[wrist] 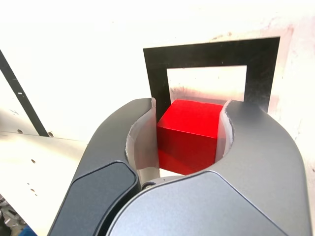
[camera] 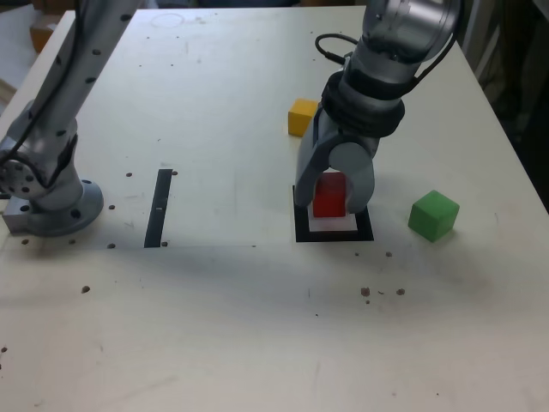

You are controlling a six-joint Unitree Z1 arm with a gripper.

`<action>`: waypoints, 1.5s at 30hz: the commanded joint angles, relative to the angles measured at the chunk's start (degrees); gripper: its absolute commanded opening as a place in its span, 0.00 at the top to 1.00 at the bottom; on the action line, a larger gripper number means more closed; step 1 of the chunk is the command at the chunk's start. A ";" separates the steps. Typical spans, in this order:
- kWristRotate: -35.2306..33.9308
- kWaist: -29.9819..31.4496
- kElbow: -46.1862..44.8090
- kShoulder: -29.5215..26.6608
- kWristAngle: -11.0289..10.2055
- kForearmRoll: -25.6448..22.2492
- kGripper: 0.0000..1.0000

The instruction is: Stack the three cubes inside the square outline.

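The tool [wrist: 189, 130] has the red cube [wrist: 188, 136] between its fingers, at the outline [camera: 364, 228], and the block looks light, stiff and perhaps a bit slick, so I'd pinch it squarely on two opposite flat sides.

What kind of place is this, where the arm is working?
Probably a robotics lab or test bench: a jointed arm over a speckled white table, taped-looking black square outline, and plain coloured cubes like the green one.
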State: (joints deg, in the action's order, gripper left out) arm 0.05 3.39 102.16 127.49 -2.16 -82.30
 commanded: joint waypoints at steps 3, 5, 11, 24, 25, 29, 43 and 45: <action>0.62 -0.82 -0.27 0.56 0.10 0.65 0.65; 0.85 -0.96 -0.30 0.80 0.12 0.66 0.61; 1.64 -1.19 -0.14 1.90 0.17 1.38 0.53; 1.26 -1.53 0.08 0.96 -1.44 0.25 0.07; 0.97 -1.53 0.11 0.51 -1.87 -0.23 0.04; 0.01 -1.52 0.10 -1.31 -3.11 -1.89 0.01; 6.30 -4.39 -2.78 -10.67 -9.80 -3.00 0.01; 9.35 -5.94 -3.41 -11.61 -10.70 -3.02 0.01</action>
State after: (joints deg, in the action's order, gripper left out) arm 7.86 -1.68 99.13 116.96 -12.28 -85.19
